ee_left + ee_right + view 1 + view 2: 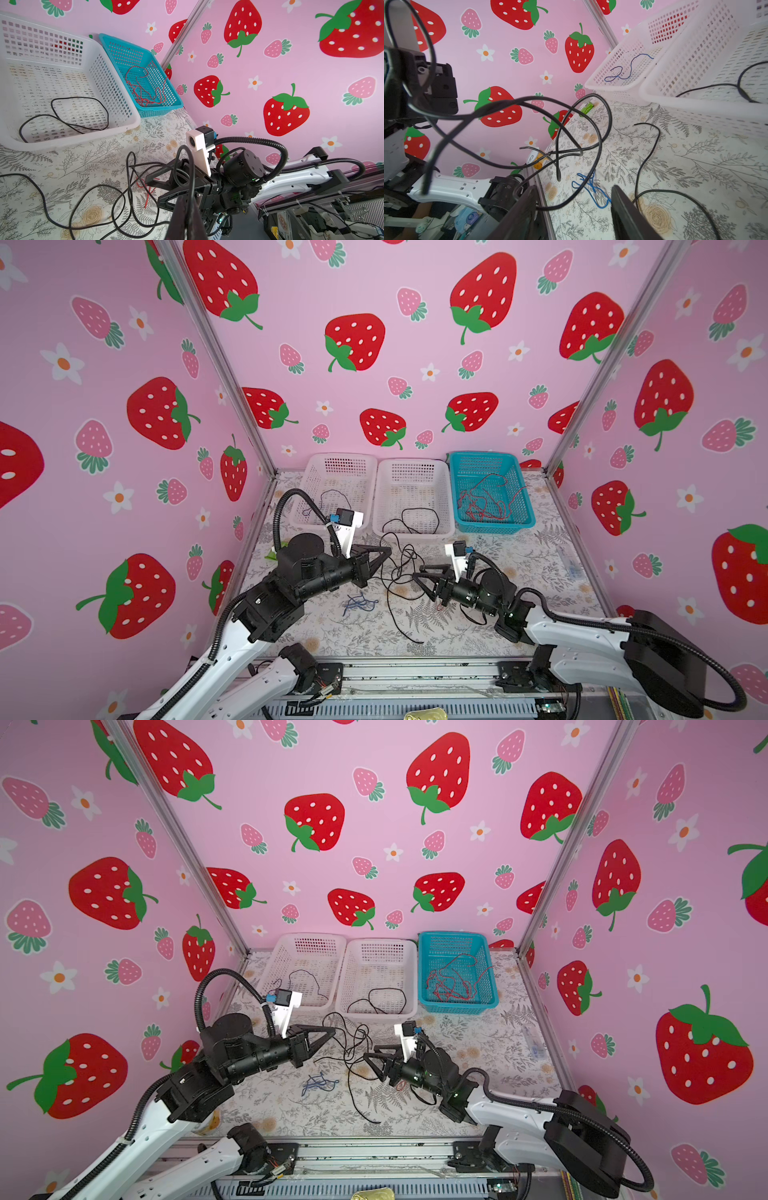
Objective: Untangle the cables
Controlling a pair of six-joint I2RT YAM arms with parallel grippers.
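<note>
Presently, the left gripper stands raised just in front of the middle white basket, jaws together and clamped on a black cable. In the left wrist view that cable loops up out of the fingertips. In the right wrist view it hangs clear of the floral tablecloth. It runs down into the black cable tangle, which hangs above the cloth directly in front of that basket, between the two grippers. The right gripper sits lower, also in front of the middle white basket, facing the left one across the tangle. Its jaws are apart, and a black strand lies across one finger. A small blue cable bundle lies on the cloth further forward of the basket, toward the left arm and apart from the black tangle. A short red cable shows just under the right gripper. A single black cable loop lies coiled inside the middle white basket. The left white basket touches it on one side and holds a thin blue cable. The blue basket beside it on the other side holds a heap of red cables.
</note>
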